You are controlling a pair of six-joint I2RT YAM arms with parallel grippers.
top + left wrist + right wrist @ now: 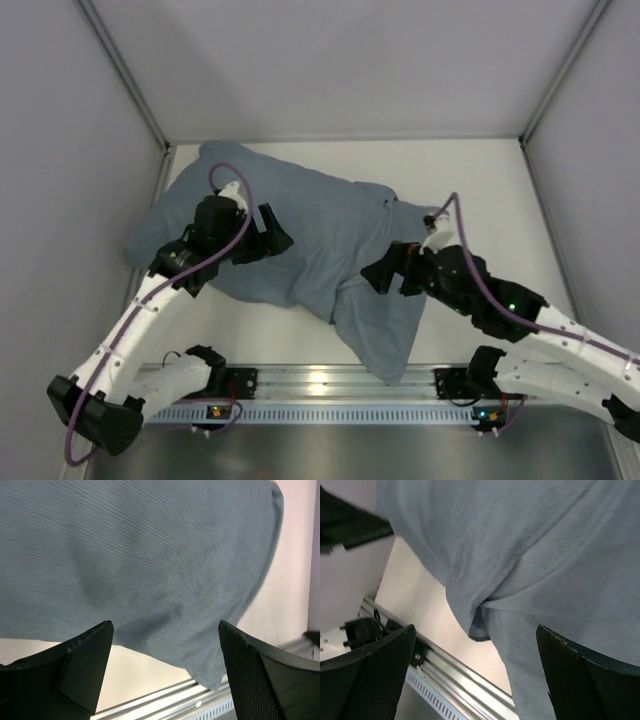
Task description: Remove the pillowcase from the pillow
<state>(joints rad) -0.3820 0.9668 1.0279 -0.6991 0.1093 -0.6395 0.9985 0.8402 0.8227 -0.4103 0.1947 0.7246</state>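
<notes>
The grey-blue pillowcase lies wrinkled across the table, from the back left down to a loose flap by the front rail. No white pillow shows; it is hidden. My left gripper hovers over the left part of the cloth, jaws open, nothing between them. In the left wrist view the pillowcase fills the space beyond the open left gripper. My right gripper stands open over the right part. The right wrist view has a fold of pillowcase past the open right gripper.
A metal rail runs along the table's near edge, also seen as the rail and the rail in the wrist views. White walls close in the left, right and back. Bare tabletop lies at the back right.
</notes>
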